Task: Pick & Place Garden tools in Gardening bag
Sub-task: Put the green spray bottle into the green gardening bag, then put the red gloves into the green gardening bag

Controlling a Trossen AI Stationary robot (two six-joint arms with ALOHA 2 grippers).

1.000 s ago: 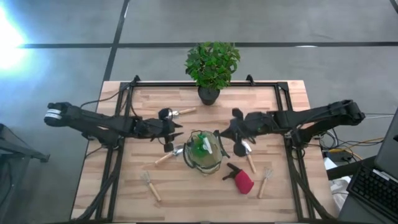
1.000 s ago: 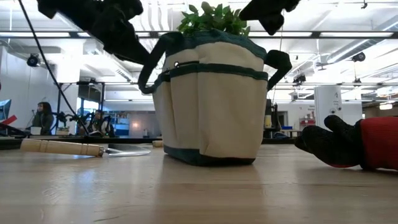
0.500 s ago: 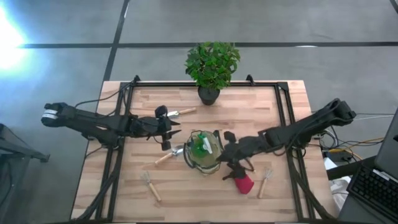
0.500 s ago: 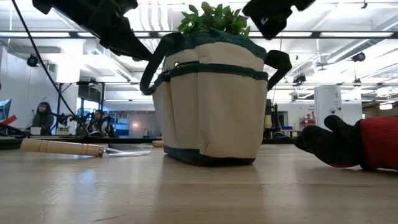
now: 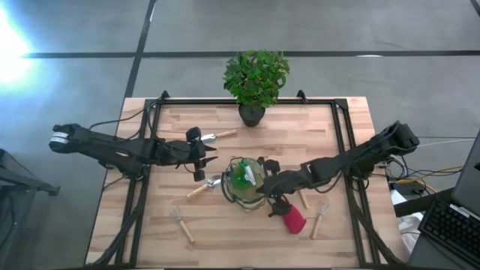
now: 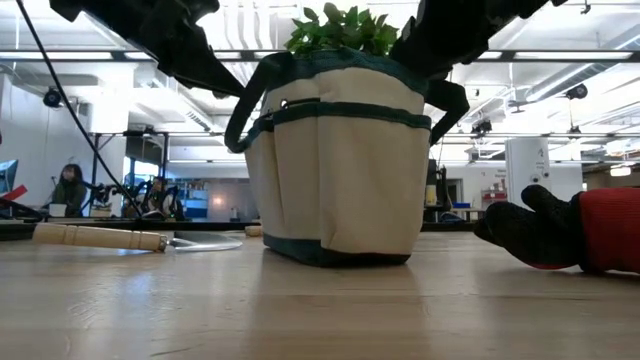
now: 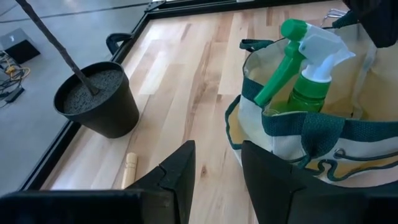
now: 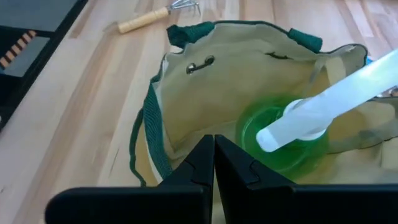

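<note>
Grippers at mid-table: we see the right gripper, fingers clenched and empty, swung in a second from right of centre to the gardening bag holding the spray bottle, while the left gripper, fingers parted and empty, waits alongside; several tools remain.

Five wooden-handled tools, one bag, one spray bottle.

Gardening bag: khaki fabric, dark green trim and loop handles, upright at worktop centre, mouth open. Green spray bottle stands inside it, white trigger head uppermost. Red-and-black glove lies just right of the bag. Wooden-handled trowel lies left of the bag; wooden-handled fork lies near the front edge.
</note>
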